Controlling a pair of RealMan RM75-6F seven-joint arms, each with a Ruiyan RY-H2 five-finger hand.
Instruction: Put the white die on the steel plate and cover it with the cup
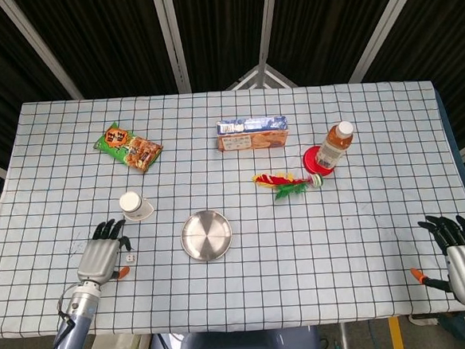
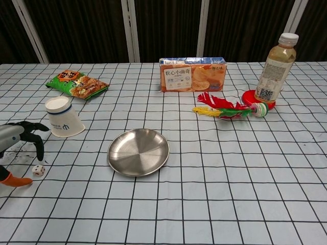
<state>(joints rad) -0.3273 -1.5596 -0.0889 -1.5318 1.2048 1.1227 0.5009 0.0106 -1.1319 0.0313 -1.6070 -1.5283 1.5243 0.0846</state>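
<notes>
Lowered left hand (image 1: 102, 255), fingers spread, empty, just beside white die (image 1: 130, 258).

white die (image 1: 130, 256) small cube with dark pips, rests on the checked cloth at about 9 o'clock from the steel plate (image 1: 206, 235), apart from it, also seen low left in chest view (image 2: 38, 170). steel plate round, shallow, shiny, flat on the cloth near table centre-front (image 2: 138, 151), nothing on it. cup (image 1: 136, 205) white paper with small blue mark, standing upside down on its rim, at about 10 o'clock from plate, 12 o'clock from die (image 2: 63, 118).
</notes>
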